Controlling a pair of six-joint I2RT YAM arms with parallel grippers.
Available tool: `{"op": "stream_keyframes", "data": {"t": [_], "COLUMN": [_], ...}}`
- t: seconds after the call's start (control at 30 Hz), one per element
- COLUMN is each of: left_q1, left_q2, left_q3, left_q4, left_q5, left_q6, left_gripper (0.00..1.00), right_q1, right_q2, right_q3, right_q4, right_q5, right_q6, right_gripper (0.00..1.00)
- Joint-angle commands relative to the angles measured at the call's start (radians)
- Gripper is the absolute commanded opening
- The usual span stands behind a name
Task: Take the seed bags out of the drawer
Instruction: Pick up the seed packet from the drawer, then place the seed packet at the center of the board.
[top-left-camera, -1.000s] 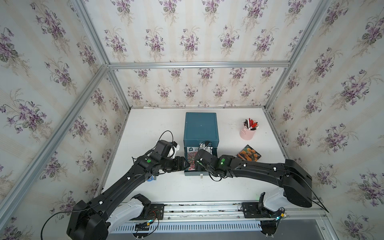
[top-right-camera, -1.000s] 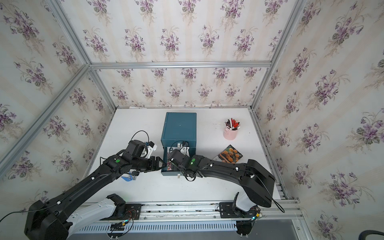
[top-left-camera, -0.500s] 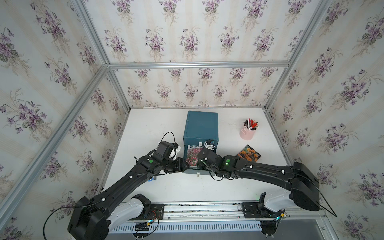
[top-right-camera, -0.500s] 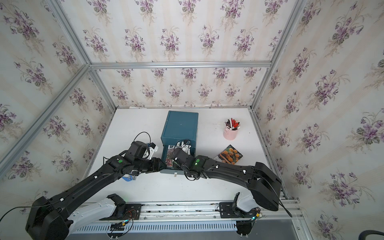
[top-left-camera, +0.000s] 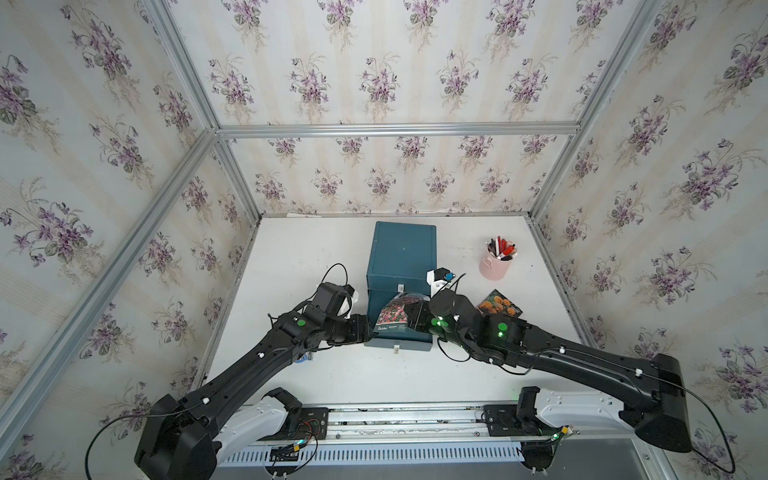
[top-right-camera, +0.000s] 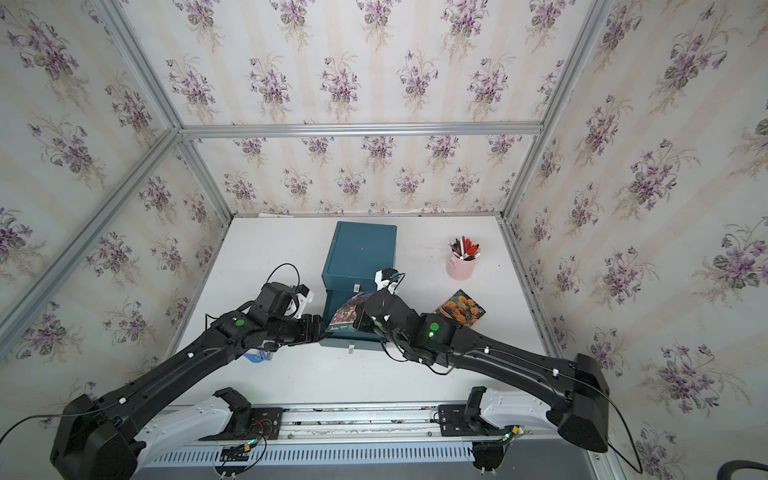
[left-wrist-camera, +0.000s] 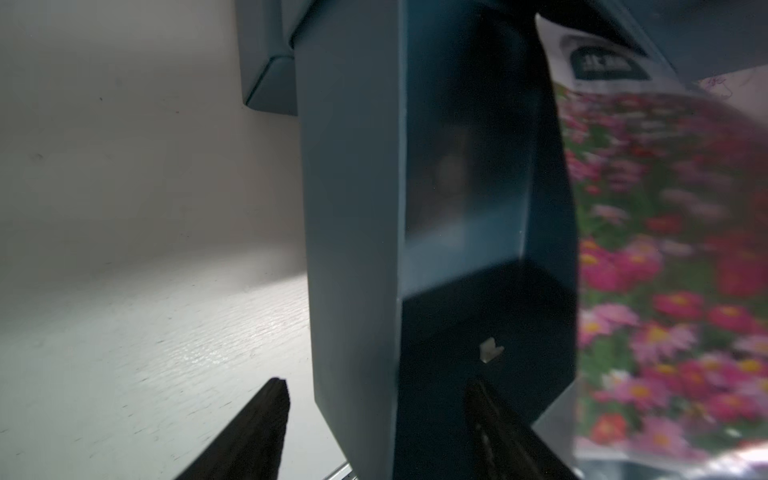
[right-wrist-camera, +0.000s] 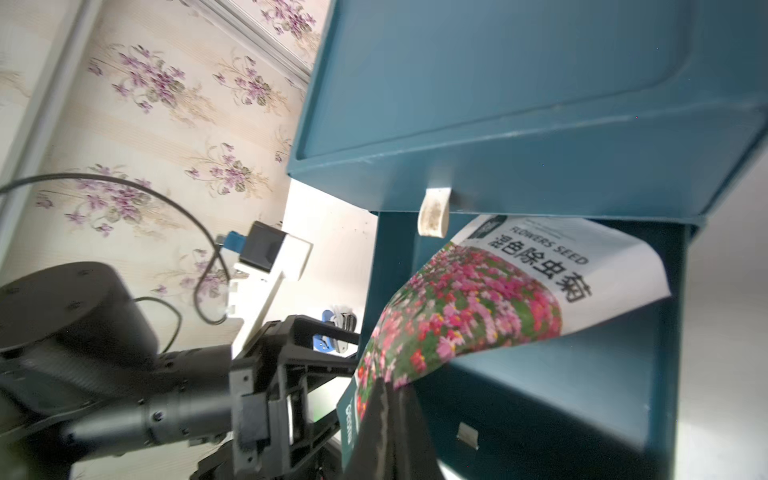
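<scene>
The right gripper (right-wrist-camera: 390, 401) pinches 1 corner of the pink-red seed bag (top-left-camera: 392, 316). The bag's long axis runs slantwise across the jaws over the open drawer (top-left-camera: 411, 345) (far end in front of the cabinet (top-left-camera: 401, 253)). The left gripper (left-wrist-camera: 378, 386) straddles the drawer's side wall, jaws apart.

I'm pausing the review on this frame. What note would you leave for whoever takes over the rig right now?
Left tool: open, astride a wall of the drawer.
Right tool: shut on the pink bag, held over the open drawer.
Marigold bag: out, flat on the table beside the cabinet.
Third bag: not in sight.
Left to do: set the pink bag down, then check the drawer for more.
</scene>
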Motion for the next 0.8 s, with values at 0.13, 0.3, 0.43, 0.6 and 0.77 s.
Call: {"op": "stream_keyframes", "data": {"t": [0.13, 0.3, 0.43, 0.6, 0.77], "left_q1": [0.0, 0.0, 0.001, 0.005, 0.009], "left_q2": [-0.02, -0.02, -0.028, -0.037, -0.038], "left_q3": [0.075, 0.146, 0.222, 0.331, 0.378], "left_q4": [-0.054, -0.095, -0.151, -0.217, -0.233], "left_q5": [-0.034, -0.035, -0.069, -0.102, -0.157], "left_q6": [0.018, 0.03, 0.043, 0.067, 0.075], "left_gripper": [0.79, 0.82, 0.84, 0.85, 0.86], "right_q1": [0.0, -0.002, -0.024, -0.245, -0.654], "right_q2": [-0.214, -0.309, -0.313, -0.353, -0.355], "right_q3": [0.09, 0.23, 0.218, 0.018, -0.238], "right_q4": [-0.274, -0.592, -0.81, -0.676, -0.401], "right_q5": [0.15, 0.381, 0.495, 0.317, -0.08], "right_q6": [-0.04, -0.018, 0.117, 0.013, -0.205], "right_gripper": [0.0, 0.0, 0.0, 0.0, 0.0]}}
